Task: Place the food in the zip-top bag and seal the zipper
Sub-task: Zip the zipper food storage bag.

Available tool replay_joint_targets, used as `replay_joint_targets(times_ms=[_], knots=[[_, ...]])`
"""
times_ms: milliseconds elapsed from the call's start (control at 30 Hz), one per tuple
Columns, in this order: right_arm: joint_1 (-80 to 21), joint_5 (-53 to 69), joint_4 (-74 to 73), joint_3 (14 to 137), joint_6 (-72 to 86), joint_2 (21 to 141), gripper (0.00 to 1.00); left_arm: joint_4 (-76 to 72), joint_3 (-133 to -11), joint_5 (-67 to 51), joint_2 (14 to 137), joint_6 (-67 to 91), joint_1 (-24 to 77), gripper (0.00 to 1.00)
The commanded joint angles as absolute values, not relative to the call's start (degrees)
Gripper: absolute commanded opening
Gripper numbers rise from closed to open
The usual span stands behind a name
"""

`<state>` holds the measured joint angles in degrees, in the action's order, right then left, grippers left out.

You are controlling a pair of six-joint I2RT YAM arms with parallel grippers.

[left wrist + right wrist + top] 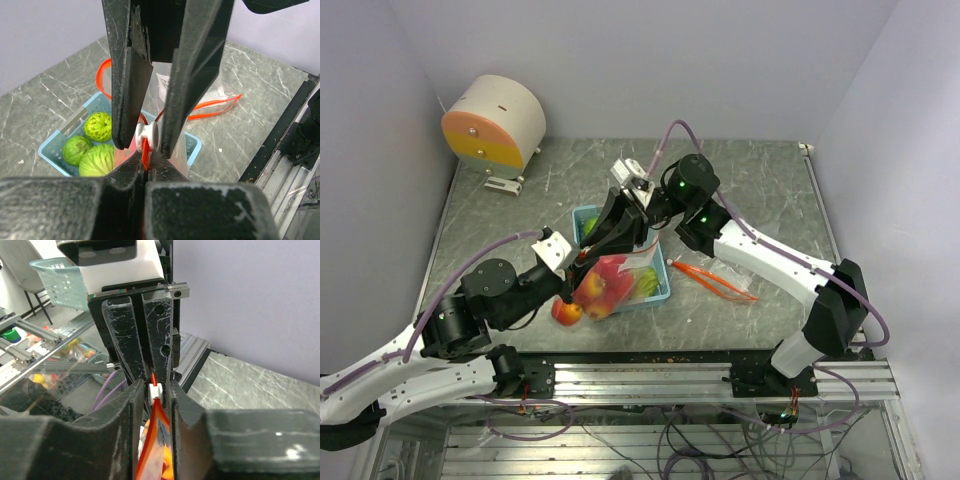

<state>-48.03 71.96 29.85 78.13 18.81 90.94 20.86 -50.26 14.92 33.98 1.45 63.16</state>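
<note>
The clear zip-top bag [605, 283] hangs between both grippers above the light blue basket [663, 290], with red fruits and a yellow-red one [567, 312] inside. My left gripper [578, 268] [145, 167] is shut on the red-orange zipper strip [145, 154] at the bag's end. My right gripper [607, 238] [156, 390] is closing on the white zipper slider [156, 391] [147, 137], right against the left fingers. Green striped fruits [97, 126] lie in the basket [50, 150] below.
A second clear bag with an orange strip [717, 280] [215, 102] lies flat on the table right of the basket. A cream and orange drum [495, 120] stands at the back left. The metal rail [720, 375] runs along the near edge.
</note>
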Motion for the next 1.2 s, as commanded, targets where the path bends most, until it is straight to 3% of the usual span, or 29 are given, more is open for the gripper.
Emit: replay_joint_targets(times_ms=[0, 167, 567, 1167], knots=[[-48.2, 70.4, 27.0, 79.6, 16.6, 91.6, 0.20, 20.5, -52.1, 15.0, 33.7, 1.3, 63.0, 0.07], [-48.1, 69.3, 22.9, 80.0, 13.2, 91.2, 0.00, 21.0, -52.5, 15.6, 33.0, 1.4, 63.0, 0.07], [-44.2, 66.1, 6.4, 81.6, 0.8, 90.1, 0.00, 23.8, -55.6, 19.8, 23.5, 1.5, 63.0, 0.07], [-28.5, 65.9, 1.6, 77.1, -3.8, 88.1, 0.00, 30.4, -61.8, 27.8, 19.4, 0.5, 63.0, 0.07]])
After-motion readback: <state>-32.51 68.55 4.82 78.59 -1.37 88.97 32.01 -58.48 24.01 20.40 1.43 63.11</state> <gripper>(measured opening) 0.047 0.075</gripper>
